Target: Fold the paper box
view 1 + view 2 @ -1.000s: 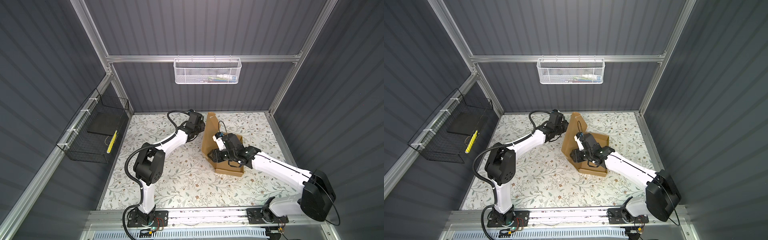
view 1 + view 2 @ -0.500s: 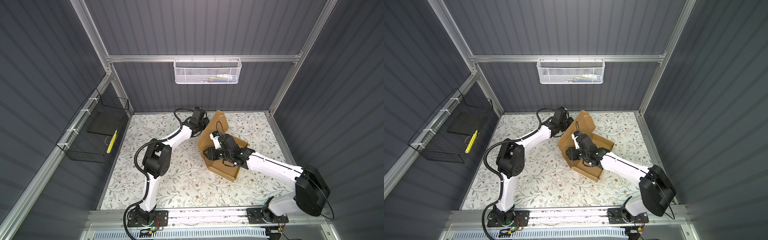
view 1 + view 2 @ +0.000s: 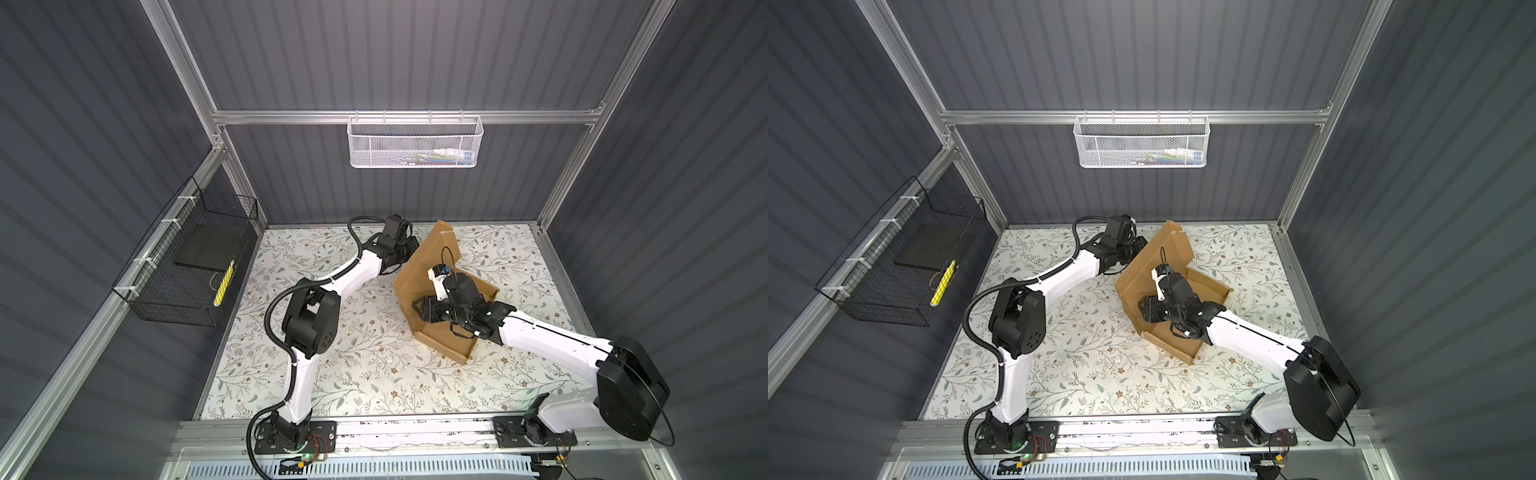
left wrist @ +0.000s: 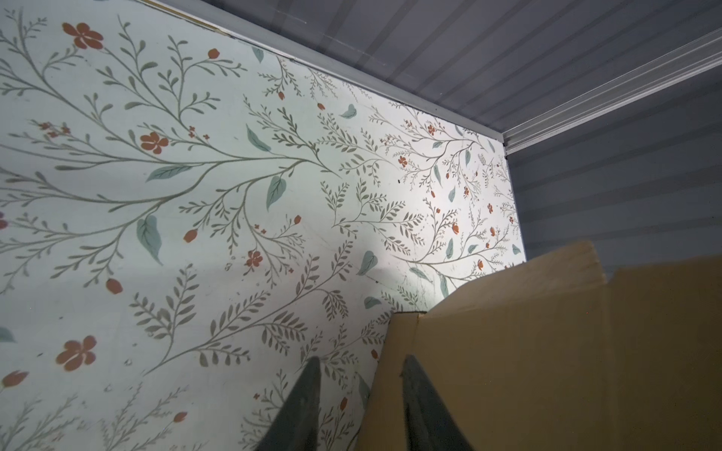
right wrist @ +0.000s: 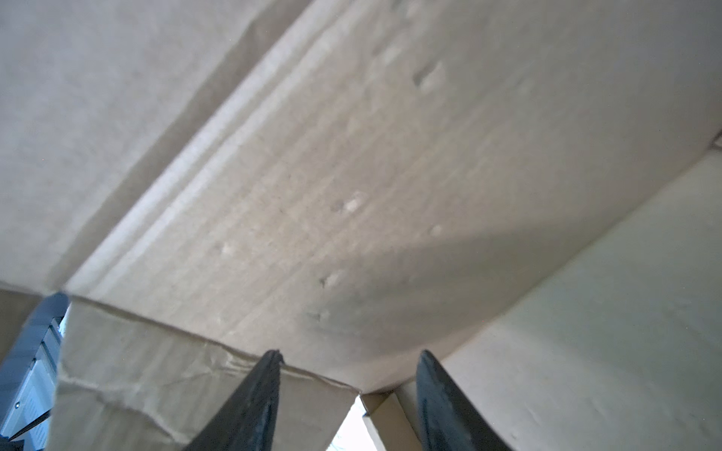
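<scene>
Standing half-folded on the tabletop (image 3: 353, 353) just right of middle, the box (image 3: 440, 338) looks light, stiff, bending only at creases; take the raised flap (image 3: 432, 257) by its edge; left claw (image 4: 361, 358) apart beside that flap, right claw (image 5: 350, 353) apart inside the box.

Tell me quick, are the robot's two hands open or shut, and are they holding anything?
Left hand: open, holding nothing, jaws apart by the brown cardboard box's raised flap.
Right hand: open, holding nothing, inside that box.
</scene>
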Available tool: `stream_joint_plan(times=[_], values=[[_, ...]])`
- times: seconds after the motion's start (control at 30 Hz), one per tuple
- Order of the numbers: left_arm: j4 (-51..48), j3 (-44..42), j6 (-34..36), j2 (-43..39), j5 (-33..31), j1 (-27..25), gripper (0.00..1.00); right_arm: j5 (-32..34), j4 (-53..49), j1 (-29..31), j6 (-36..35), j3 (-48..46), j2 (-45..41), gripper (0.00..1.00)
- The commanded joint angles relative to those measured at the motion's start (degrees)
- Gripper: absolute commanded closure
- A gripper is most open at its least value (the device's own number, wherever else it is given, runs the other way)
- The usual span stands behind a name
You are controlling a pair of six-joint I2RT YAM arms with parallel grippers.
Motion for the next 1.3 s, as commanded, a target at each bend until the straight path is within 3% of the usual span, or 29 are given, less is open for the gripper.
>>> stream_joint_plan(times=[0.0, 0.13, 0.2, 0.3, 0.43, 0.87, 1.27], values=[[-0.94, -2.80, 2.95, -5.52, 1.30, 0.84, 0.64, 1.64, -3.20, -1.02, -1.64, -0.99, -3.56, 0.43], [-0.98, -3.37, 4.33, -5.71, 4.52, 1.83, 0.63, 1.38, -5.75, -1.31, -2.22, -2.10, -5.95, 0.52], [-2.13, -1.29, 5.62, -3.86, 7.81, 2.37, 0.64, 1.16, -6.37, -1.24, -1.91, -2.62, -6.02, 0.57], [-4.25, 3.05, 7.63, 0.06, 14.19, 3.12, 0.65, 0.27, -5.94, -1.24, -0.78, -3.30, -5.32, 0.73], [-6.92, 8.67, 8.79, 5.66, 20.30, 3.94, 0.67, 0.20, -3.11, -0.99, 1.24, -4.47, -4.53, 0.82], [-1.05, 11.37, 6.57, 12.73, 27.69, 4.14, 0.67, -0.07, 5.84, 2.17, 3.95, -3.27, 4.57, 0.85], [-3.19, 22.64, 6.54, 19.78, 33.08, 4.22, 0.67, 0.61, 11.75, 4.56, 4.45, 2.21, 12.18, 0.84]])
